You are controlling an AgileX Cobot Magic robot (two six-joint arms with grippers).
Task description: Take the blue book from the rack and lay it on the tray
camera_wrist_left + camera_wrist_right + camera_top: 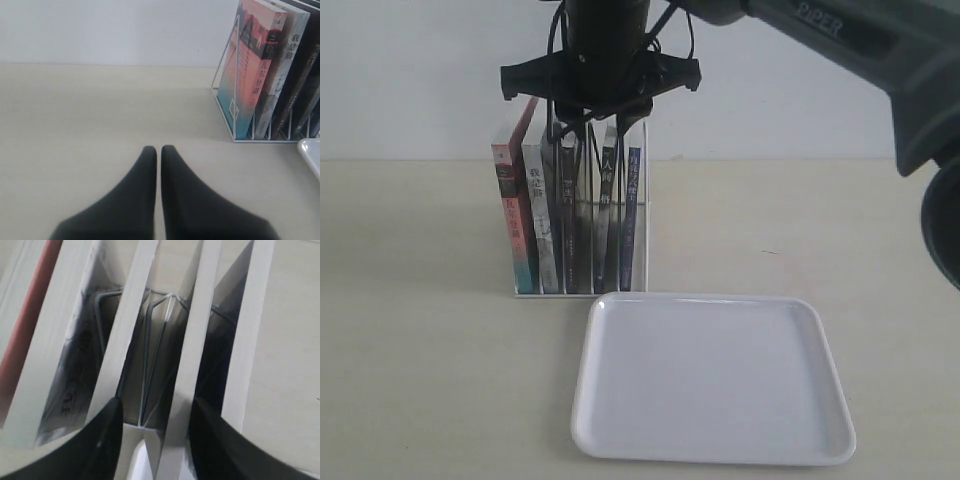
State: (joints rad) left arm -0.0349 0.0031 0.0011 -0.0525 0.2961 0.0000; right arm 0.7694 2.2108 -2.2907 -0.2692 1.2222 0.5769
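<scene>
1. The blue book (633, 215) stands up in the rack (646, 180). It is the last book at the right end, as the exterior view shows it.
2. Beside it stand two black books (575, 220), a white book (542, 220) and a pink-and-teal book (515, 220). The pink-and-teal one leans a little.
3. The tray (710, 380) lies flat on the table (420, 380), just in front of the rack. The blue book is not on it.
4. The right gripper (592, 120) hangs over the tops of the books. Its arm reaches in from the upper right.
5. In the right wrist view, the right gripper (156, 405) has its fingers spread apart. The top edge of one book shows between them, but they do not squeeze it. I cannot tell for sure which book that is.
6. The left gripper (159, 150) is low over the table, well to the side of the rack. Its two fingers are pressed together with nothing in them.
</scene>
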